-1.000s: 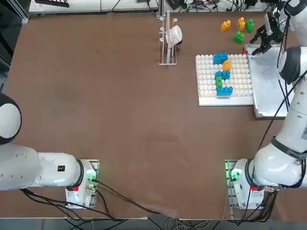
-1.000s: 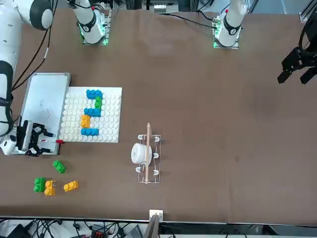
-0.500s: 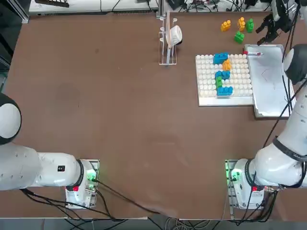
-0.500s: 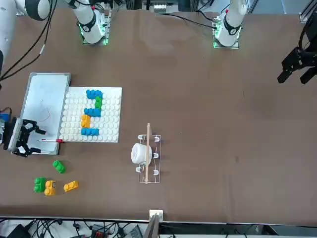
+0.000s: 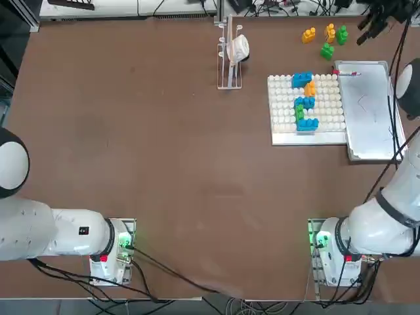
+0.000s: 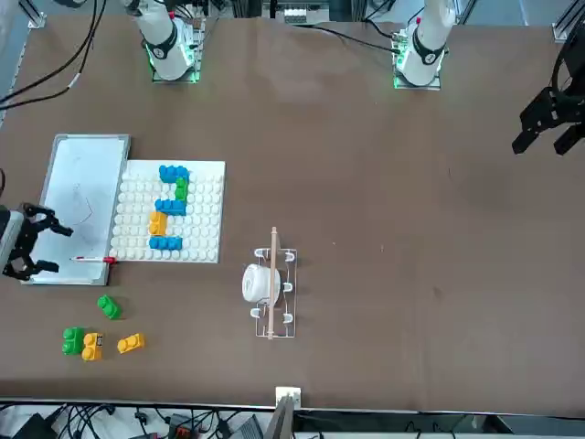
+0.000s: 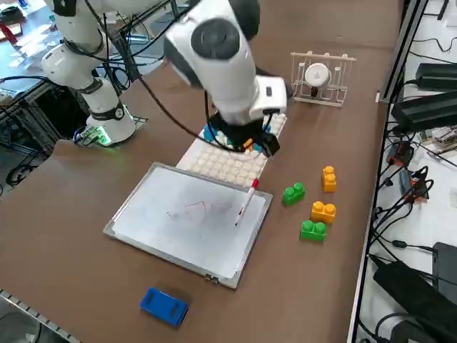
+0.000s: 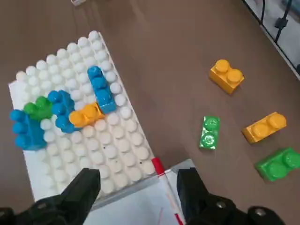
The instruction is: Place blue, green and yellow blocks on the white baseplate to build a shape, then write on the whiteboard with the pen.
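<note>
Now | right gripper (image 8: 136,197): fingers apart, empty, above whiteboard (image 7: 186,221) corner | pen (image 7: 245,201): lying on whiteboard | blocks (image 5: 305,102): on white baseplate (image 5: 283,128)

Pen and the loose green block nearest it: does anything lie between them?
Nothing: in the right side view only bare table separates the pen on the whiteboard from the green block.

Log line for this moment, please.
right gripper: open, empty, above board edge | pen: lying on whiteboard | bricks: on baseplate
</note>
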